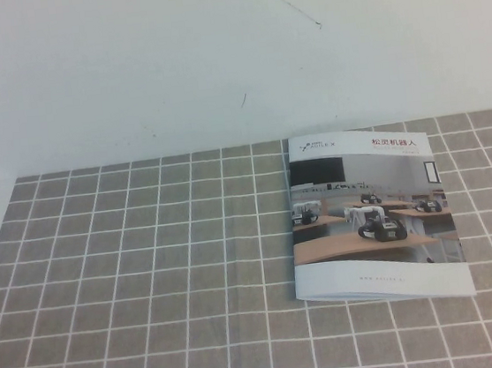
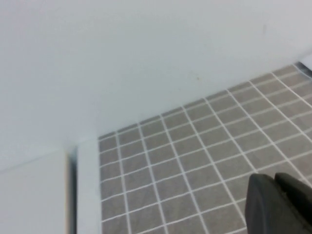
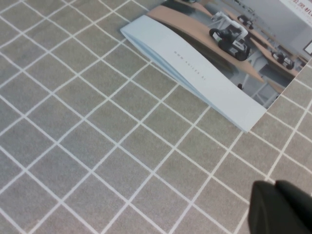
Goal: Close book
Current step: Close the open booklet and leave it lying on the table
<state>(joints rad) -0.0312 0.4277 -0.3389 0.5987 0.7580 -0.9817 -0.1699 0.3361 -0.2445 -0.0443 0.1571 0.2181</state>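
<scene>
1. A book point(image 1: 369, 214) lies flat on the right half of a grey cloth point(image 1: 150, 275) marked with white grid lines, and it is shut with its front cover facing up
2. The cover has a white band with dark lettering along its far edge, a photo of small robots on wooden desks across the middle, and another white band with a line of small print along its near edge
3. The book's far edge sits right at the far edge of the cloth, and at the near edge the leaves part slightly, so thin layers of paper show
4. The cloth reaches the far edge of the table, and a white wall stands beyond it
5. The left gripper point(image 2: 278, 204) shows only as a dark shape in the left wrist view, held back on the near side, facing the cloth's far left corner, where it meets the white wall point(image 2: 122, 58); I cannot tell how its jaws stand
6. The right gripper point(image 3: 280, 209) is a dark shape in the right wrist view, above the cloth point(image 3: 97, 146) on the near side of the book point(image 3: 214, 53), apart from it with bare squares between; I cannot tell the state of its jaws either
</scene>
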